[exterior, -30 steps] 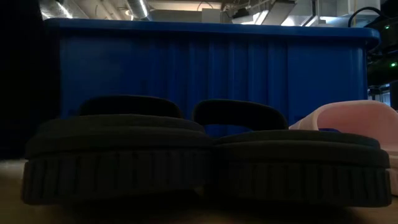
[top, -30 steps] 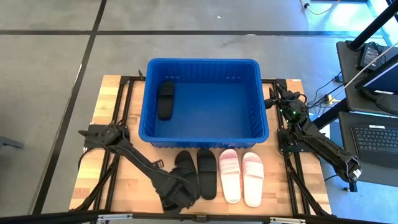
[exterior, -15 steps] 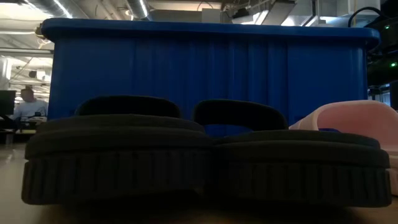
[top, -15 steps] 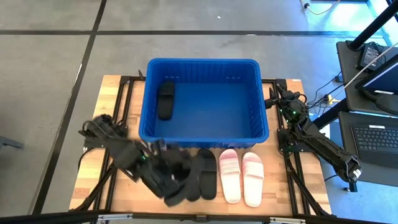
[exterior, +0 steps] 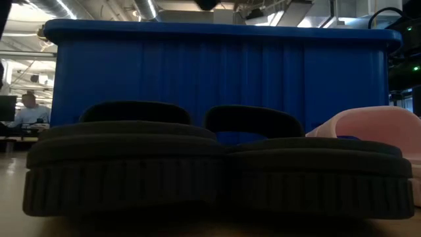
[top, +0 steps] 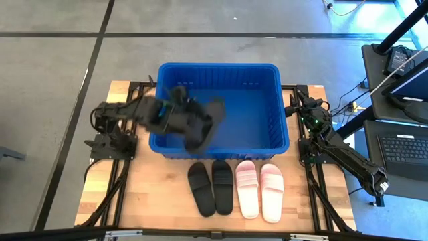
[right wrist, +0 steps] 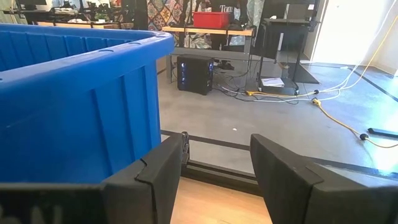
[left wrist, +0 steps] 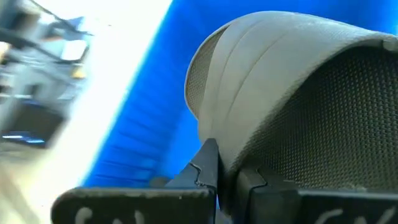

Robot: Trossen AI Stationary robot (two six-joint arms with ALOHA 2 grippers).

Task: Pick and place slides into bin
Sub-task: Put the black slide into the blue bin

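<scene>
From above, I have the left gripper (top: 200,130) over the bin (top: 281,107), clamped on a black slide (top: 208,120) that hangs above the bin's floor. Another black slide may lie beneath the arm, but I cannot tell. Just outside the bin's near wall lie two black slides (top: 211,187) and two pink slides (top: 259,190); by my judgement four remain.

At table level, those black soles front the bin.

My left wrist camera shows the jaws pinched tight on the strap.

The right gripper (right wrist: 214,165) waits beside the bin's right wall, fingers parted, holding nothing.
</scene>
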